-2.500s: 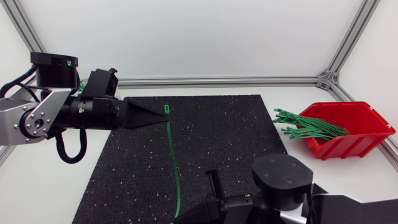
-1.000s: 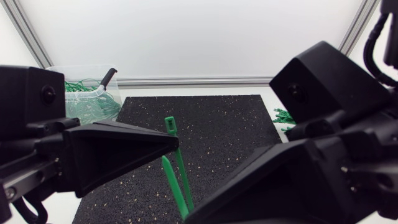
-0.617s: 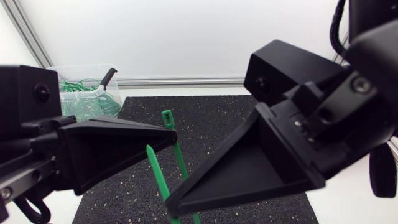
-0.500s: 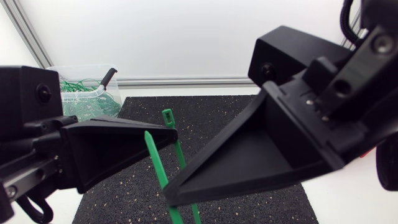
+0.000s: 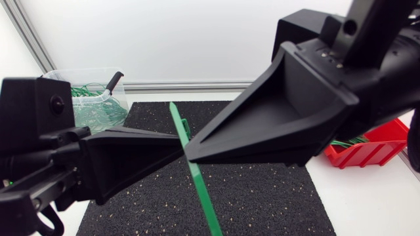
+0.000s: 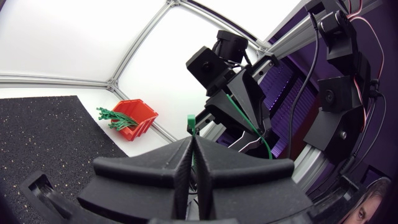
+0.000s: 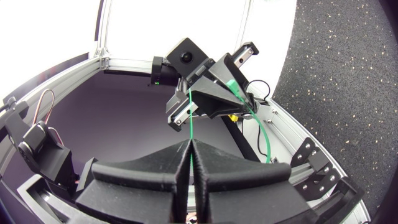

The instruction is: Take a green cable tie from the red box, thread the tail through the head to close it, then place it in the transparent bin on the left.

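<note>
Both arms are raised close under the head camera. My left gripper is shut on the head end of a green cable tie; the head pokes out past its tips. My right gripper is shut on the tie's tail, tip to tip with the left one, and the tail runs out ahead of its fingers. The strap bends in a loop between the two grippers. The red box with several green ties sits at the right. The transparent bin stands at the back left.
A black speckled mat covers the middle of the table under both grippers. The transparent bin holds several closed green ties and a black-handled tool. Aluminium frame rails run along the table's back edge.
The right gripper has risen and swung its tail end up beside the tie's head at the left gripper's tip. The left gripper has also risen and shifted.
</note>
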You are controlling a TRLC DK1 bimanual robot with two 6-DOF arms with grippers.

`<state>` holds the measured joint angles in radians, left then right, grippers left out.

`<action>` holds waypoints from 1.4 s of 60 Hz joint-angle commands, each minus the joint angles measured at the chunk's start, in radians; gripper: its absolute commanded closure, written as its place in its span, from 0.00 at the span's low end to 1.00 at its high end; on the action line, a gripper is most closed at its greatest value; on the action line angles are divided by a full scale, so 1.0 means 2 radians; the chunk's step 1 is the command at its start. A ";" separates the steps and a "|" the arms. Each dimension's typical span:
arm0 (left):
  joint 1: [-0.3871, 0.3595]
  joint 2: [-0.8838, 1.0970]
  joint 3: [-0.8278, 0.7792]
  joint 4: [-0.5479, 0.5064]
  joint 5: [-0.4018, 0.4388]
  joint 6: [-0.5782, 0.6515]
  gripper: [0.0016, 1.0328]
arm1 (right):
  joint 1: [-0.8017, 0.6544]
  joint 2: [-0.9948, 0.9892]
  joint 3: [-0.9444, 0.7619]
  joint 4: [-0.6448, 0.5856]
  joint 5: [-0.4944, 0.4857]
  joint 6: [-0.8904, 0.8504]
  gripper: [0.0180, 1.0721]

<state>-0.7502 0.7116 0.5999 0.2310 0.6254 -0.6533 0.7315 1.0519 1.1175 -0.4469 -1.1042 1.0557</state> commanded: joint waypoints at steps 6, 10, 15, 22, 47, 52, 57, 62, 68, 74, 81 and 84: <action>-0.018 0.001 -0.008 0.010 -0.026 0.014 0.96 | -0.014 0.012 0.006 -0.014 -0.005 0.019 0.95; -0.019 0.001 -0.008 0.010 -0.030 0.016 0.96 | -0.018 0.012 0.002 -0.019 -0.005 0.019 0.95; -0.019 0.002 -0.008 0.011 -0.036 0.020 0.96 | -0.024 0.012 -0.006 -0.021 -0.005 0.019 0.95; -0.017 0.002 -0.005 0.011 -0.040 0.020 0.96 | -0.031 0.012 -0.013 -0.025 -0.005 0.020 0.95; -0.008 0.012 0.013 0.011 -0.042 0.014 0.96 | -0.028 0.008 -0.028 -0.026 -0.005 0.020 0.95; -0.005 0.011 0.015 0.010 -0.041 0.014 0.96 | -0.028 0.008 -0.030 -0.026 -0.005 0.020 0.95; -0.005 0.010 0.016 0.010 -0.041 0.013 0.96 | -0.028 0.008 -0.033 -0.023 -0.005 0.020 0.95; -0.005 0.011 0.016 0.009 -0.041 0.013 0.96 | -0.029 0.010 -0.036 -0.020 -0.005 0.020 0.95; -0.008 0.011 0.016 0.009 -0.041 0.013 0.96 | -0.029 0.010 -0.037 -0.019 -0.005 0.020 0.95; -0.009 0.011 0.015 0.008 -0.042 0.013 0.96 | -0.029 0.010 -0.039 -0.019 -0.005 0.020 0.95; -0.011 0.012 0.016 0.007 -0.042 0.013 0.96 | -0.027 0.010 -0.040 -0.018 -0.005 0.020 0.95; -0.011 0.013 0.017 0.007 -0.042 0.013 0.96 | -0.027 0.010 -0.040 -0.018 -0.005 0.020 0.95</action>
<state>-0.7681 0.7277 0.6029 0.2367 0.5438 -0.6281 0.6720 1.0664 1.0660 -0.4904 -1.1042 1.0706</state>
